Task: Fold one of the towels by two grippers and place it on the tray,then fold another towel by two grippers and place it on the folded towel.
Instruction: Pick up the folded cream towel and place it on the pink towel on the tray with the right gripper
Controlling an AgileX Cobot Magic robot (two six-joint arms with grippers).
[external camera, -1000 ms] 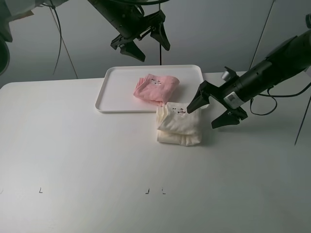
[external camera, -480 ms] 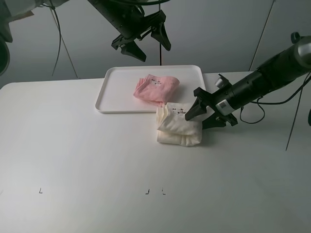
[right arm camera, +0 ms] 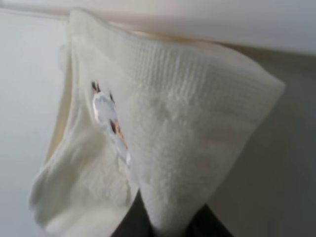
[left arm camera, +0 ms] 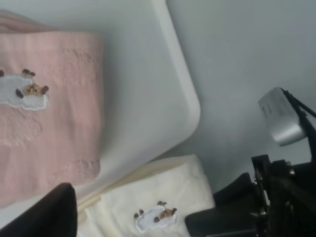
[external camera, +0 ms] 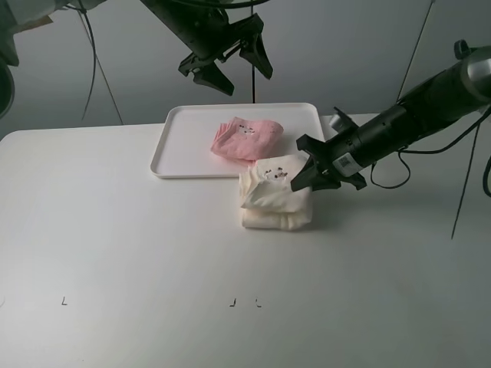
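The pink towel (external camera: 247,139) lies folded on the white tray (external camera: 192,146). Just in front of the tray's front right corner sits the folded cream-white towel (external camera: 272,198) on the table. My right gripper (external camera: 301,175) is shut on that towel's right edge, which is pulled up a little. In the right wrist view the cream towel (right arm camera: 163,133) is pinched between the dark fingers (right arm camera: 133,224). My left gripper (external camera: 234,67) hangs open high above the tray's back edge, holding nothing. Its wrist view looks down on the pink towel (left arm camera: 49,103), the tray's corner (left arm camera: 158,98) and the cream towel (left arm camera: 163,202).
The white table (external camera: 153,253) spreads wide to the left and front of the towels. Small black marks (external camera: 244,302) sit near its front edge. Cables (external camera: 399,172) trail behind the right arm.
My right gripper slid left onto the cream towel's right edge and closed on it. The towel shifted slightly left and bunched up. The left gripper has hardly moved.
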